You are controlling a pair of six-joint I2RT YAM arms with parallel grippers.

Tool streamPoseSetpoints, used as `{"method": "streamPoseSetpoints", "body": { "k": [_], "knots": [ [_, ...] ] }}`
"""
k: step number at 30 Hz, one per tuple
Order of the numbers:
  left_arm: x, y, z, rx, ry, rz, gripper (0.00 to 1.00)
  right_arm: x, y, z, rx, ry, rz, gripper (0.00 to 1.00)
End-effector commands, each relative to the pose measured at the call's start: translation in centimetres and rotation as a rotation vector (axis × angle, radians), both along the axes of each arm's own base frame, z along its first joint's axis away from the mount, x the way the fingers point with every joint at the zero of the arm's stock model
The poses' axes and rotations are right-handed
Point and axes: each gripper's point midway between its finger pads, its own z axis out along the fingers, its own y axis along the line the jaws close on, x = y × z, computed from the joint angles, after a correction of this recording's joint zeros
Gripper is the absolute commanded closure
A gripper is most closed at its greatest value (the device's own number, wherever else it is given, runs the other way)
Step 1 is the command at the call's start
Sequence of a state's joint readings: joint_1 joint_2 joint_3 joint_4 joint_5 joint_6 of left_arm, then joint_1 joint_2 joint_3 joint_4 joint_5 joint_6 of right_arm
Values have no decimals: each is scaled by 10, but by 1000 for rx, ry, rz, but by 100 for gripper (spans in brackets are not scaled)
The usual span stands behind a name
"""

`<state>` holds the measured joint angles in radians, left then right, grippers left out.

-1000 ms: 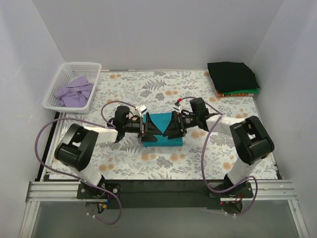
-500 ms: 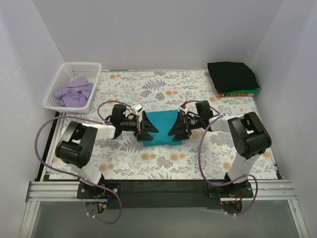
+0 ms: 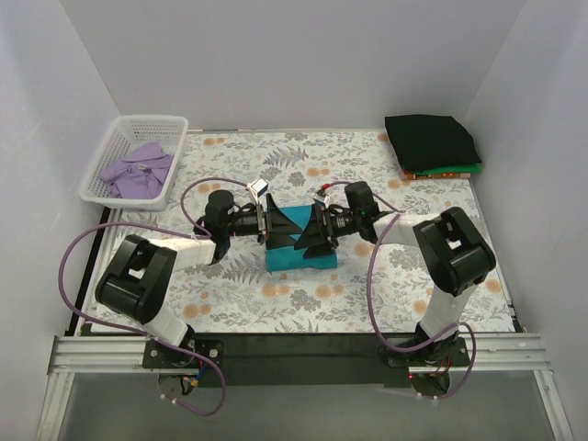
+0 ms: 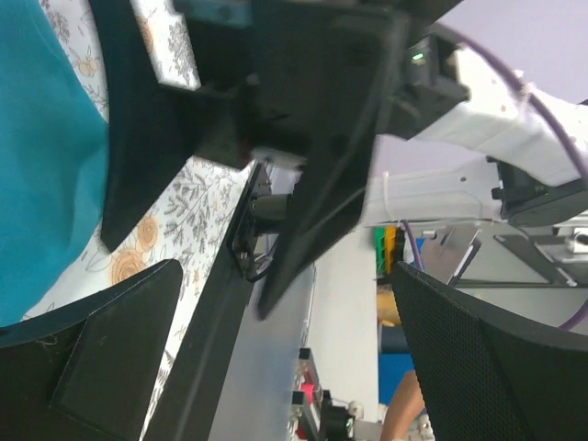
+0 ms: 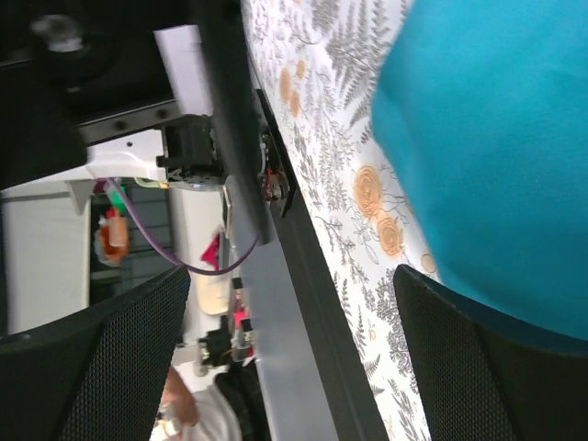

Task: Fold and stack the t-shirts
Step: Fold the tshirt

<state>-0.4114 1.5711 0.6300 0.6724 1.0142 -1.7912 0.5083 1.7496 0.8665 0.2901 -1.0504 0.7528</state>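
A folded teal t-shirt point(image 3: 296, 250) lies on the floral table cloth in the middle of the top view. My left gripper point(image 3: 268, 225) is open at its left edge, well above the cloth. My right gripper point(image 3: 310, 236) is open over the shirt's middle and faces the left one. Neither holds anything. In the left wrist view point(image 4: 294, 367) the teal cloth point(image 4: 37, 156) is at the left, with the right gripper's fingers point(image 4: 312, 165) ahead. In the right wrist view point(image 5: 294, 367) the teal cloth point(image 5: 496, 138) is at the upper right. A lavender shirt point(image 3: 138, 170) lies in a basket. A folded black shirt point(image 3: 432, 141) tops a stack.
The white lattice basket point(image 3: 152, 121) stands at the far left corner. The stack at the far right shows green and orange-red edges point(image 3: 448, 172) under the black shirt. White walls close in the table on three sides. A black rail point(image 3: 294, 342) runs along the near edge.
My right gripper has moved left over the teal shirt, closer to the left gripper. The left gripper has shifted slightly up. Both stay open and the shirt lies where it was.
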Motion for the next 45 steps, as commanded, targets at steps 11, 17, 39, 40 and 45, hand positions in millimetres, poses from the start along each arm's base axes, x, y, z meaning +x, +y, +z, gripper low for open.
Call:
{"method": "streamPoseSetpoints", "body": {
  "k": [11,17,39,40,45],
  "knots": [
    [16,23,37,-49,-96,102,2,6,41,10,78,44,-4,2],
    [13,25,34,-48,-74,107,2,5,30,-72,-54,163,-56,2],
    [11,30,-26,34,61,144,2,-17,-22,-14,62,37,-1,2],
    [14,30,-36,62,77,162,2,-17,-26,-20,43,59,-11,2],
    [16,32,-81,143,169,159,2,-14,-40,-57,-39,100,-45,2]
  ]
}}
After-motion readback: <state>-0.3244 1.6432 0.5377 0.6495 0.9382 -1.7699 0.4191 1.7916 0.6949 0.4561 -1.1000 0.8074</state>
